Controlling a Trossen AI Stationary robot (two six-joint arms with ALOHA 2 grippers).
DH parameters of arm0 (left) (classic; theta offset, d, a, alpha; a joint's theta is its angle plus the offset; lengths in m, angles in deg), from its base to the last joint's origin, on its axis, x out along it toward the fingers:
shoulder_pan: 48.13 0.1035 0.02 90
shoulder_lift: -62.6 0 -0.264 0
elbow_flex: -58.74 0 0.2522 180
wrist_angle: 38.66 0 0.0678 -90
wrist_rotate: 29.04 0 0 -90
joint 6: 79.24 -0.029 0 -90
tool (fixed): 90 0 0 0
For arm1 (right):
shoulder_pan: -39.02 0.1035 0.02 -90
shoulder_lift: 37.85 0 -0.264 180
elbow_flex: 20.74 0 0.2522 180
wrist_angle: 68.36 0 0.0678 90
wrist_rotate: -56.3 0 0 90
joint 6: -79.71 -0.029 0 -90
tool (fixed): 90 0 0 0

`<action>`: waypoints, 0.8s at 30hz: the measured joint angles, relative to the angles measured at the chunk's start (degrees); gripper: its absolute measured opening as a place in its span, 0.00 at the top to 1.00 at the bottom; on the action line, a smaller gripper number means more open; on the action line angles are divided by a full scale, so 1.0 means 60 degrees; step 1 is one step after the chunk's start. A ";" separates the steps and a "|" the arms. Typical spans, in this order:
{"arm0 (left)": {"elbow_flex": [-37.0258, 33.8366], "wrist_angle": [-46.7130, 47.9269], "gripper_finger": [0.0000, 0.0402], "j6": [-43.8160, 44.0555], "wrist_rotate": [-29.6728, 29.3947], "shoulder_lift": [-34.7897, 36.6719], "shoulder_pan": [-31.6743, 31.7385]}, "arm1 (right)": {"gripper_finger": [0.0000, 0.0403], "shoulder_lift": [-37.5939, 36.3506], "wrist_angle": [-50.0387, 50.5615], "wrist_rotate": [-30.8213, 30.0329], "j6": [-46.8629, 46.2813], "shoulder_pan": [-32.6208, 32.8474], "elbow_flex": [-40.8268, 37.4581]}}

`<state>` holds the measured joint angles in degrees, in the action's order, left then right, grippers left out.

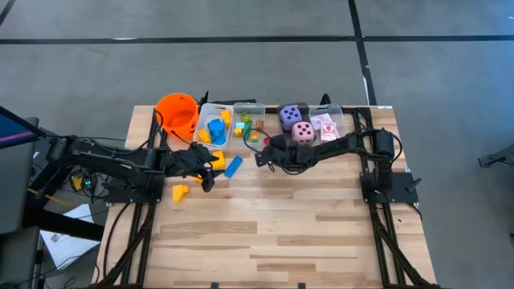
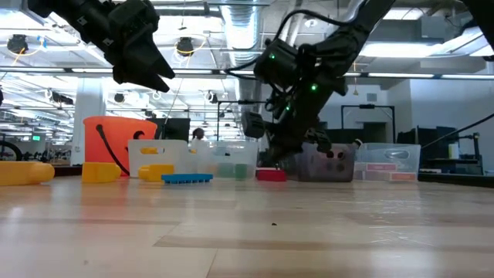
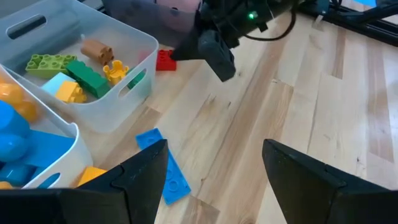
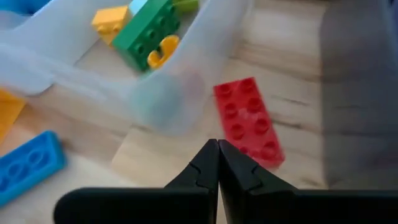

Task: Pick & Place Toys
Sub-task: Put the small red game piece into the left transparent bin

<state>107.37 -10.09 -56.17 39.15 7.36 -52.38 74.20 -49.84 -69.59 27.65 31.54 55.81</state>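
Observation:
A red brick (image 4: 247, 121) lies flat on the table beside the small-blocks bin (image 3: 118, 93). My right gripper (image 4: 217, 148) hangs shut and empty just above the table near that brick, also seen in the high view (image 1: 261, 157). A blue brick (image 3: 163, 168) lies flat on the wood in front of my left gripper (image 3: 214, 158), which hovers open and empty above the table (image 1: 207, 168). A yellow brick (image 1: 181, 192) rests nearer the front. The purple die (image 1: 290, 117) and the pink die (image 1: 303, 132) sit in a bin, with the cards (image 1: 324, 124) in the bin beside it.
An orange bucket (image 1: 177, 112) stands at the far left of a row of clear bins (image 1: 215, 126) along the table's far edge. Those bins hold blue, yellow and green blocks. The near half of the wooden table (image 1: 273, 241) is bare.

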 joint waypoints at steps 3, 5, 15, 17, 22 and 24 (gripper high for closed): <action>0.0000 0.0000 0.36 -0.0001 0.0012 0.0003 0.0000 | 1.00 0.0000 -0.0002 -0.0201 -0.0002 0.0006 0.0000; 0.0000 0.0000 0.36 0.0000 0.0014 0.0003 0.0000 | 1.00 0.0011 0.0022 -0.0287 -0.0020 -0.0020 0.0000; 0.0000 -0.0007 0.36 0.0000 0.0027 0.0003 0.0000 | 1.00 0.0120 0.0507 -0.0454 -0.0423 -0.0016 0.0004; 0.0000 -0.0007 0.36 0.0000 0.0027 0.0003 0.0000 | 1.00 0.0120 0.0521 -0.0519 -0.0507 -0.0033 0.0004; 0.0000 -0.0007 0.36 -0.0004 0.0023 0.0003 0.0000 | 1.00 0.0120 0.0532 -0.0521 -0.0574 -0.0082 0.0004; 0.0000 -0.0007 0.36 -0.0003 0.0023 0.0003 0.0000 | 1.00 0.0120 0.0526 -0.0550 -0.0578 -0.0126 0.0004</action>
<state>107.37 -10.14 -56.19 39.29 7.38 -52.38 74.92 -46.68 -72.89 24.18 30.78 55.83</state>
